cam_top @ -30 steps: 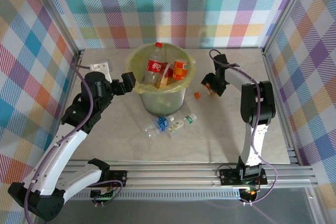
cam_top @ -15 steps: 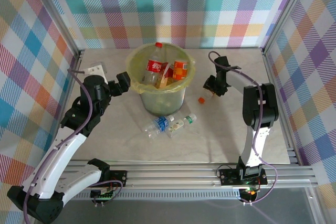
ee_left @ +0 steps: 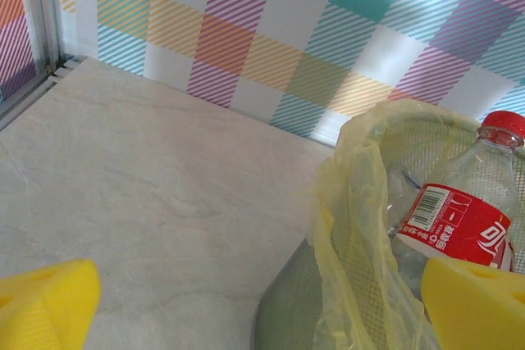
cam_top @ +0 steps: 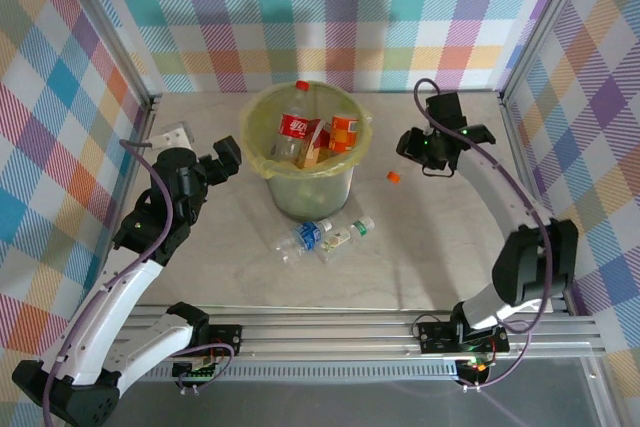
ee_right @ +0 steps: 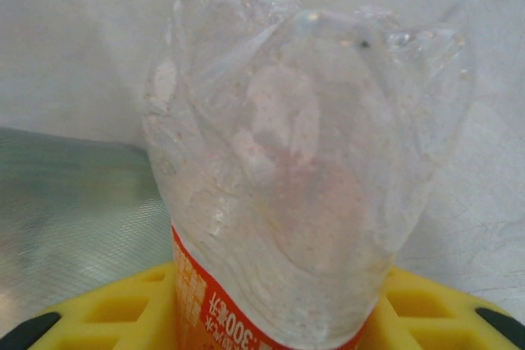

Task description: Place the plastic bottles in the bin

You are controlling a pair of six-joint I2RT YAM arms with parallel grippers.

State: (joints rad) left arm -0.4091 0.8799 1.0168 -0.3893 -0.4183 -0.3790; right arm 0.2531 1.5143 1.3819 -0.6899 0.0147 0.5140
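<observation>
Two bottles lie on the table [cam_top: 430,257] just in front of the bin [cam_top: 310,199]: a blue-labelled bottle [cam_top: 300,239] and a pale-labelled bottle [cam_top: 345,234]. Several more already stand inside it, a red-labelled cola bottle [cam_top: 293,123] the tallest. The right gripper [cam_top: 416,147] is clamped on a clear orange-labelled bottle [ee_right: 303,170], the yellow pads [ee_right: 98,313] biting at the label so the base points away from the wrist. It sits well right of the bin, probably gripped for carrying over the rim. The held bottle's orange cap [cam_top: 393,176] is still on. The left gripper [cam_top: 226,159], spread wide and empty, waits beside the bin's left wall, seemingly out of the way.
</observation>
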